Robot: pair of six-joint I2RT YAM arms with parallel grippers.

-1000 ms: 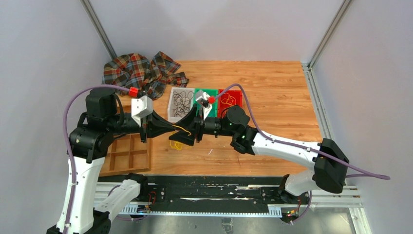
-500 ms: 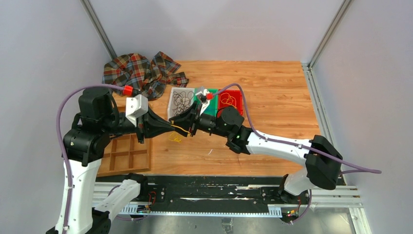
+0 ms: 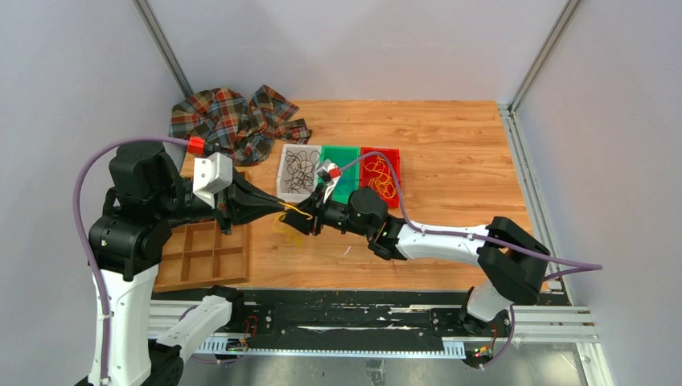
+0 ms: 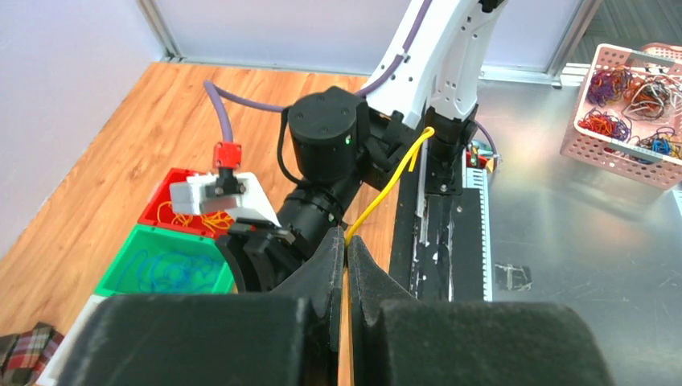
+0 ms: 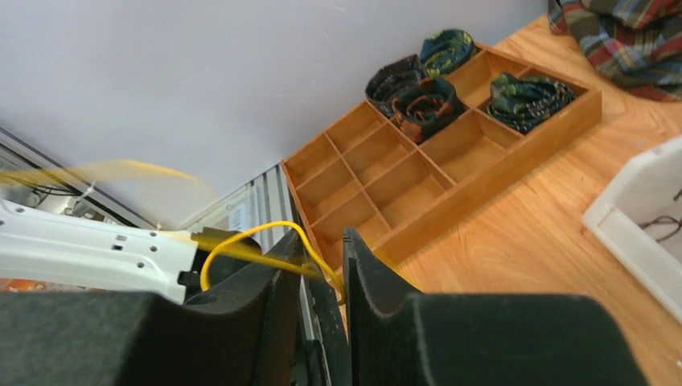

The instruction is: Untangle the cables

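At mid-frame in the top view, the left gripper (image 3: 283, 211) is seen clenched on a yellow cable (image 3: 299, 211). The same strand is passed between the fingers of the right gripper (image 3: 304, 222), but whether it is pinched there cannot be told. Just above, strands are already laid by colour in the white bin (image 3: 281, 173), green bin (image 3: 346, 153) and red bin (image 3: 380, 149). The task is therefore judged well advanced, with this strand still to be freed and binned. Against the frame a second earlier, both arms are shifted leftward and the right jaws are narrowed.
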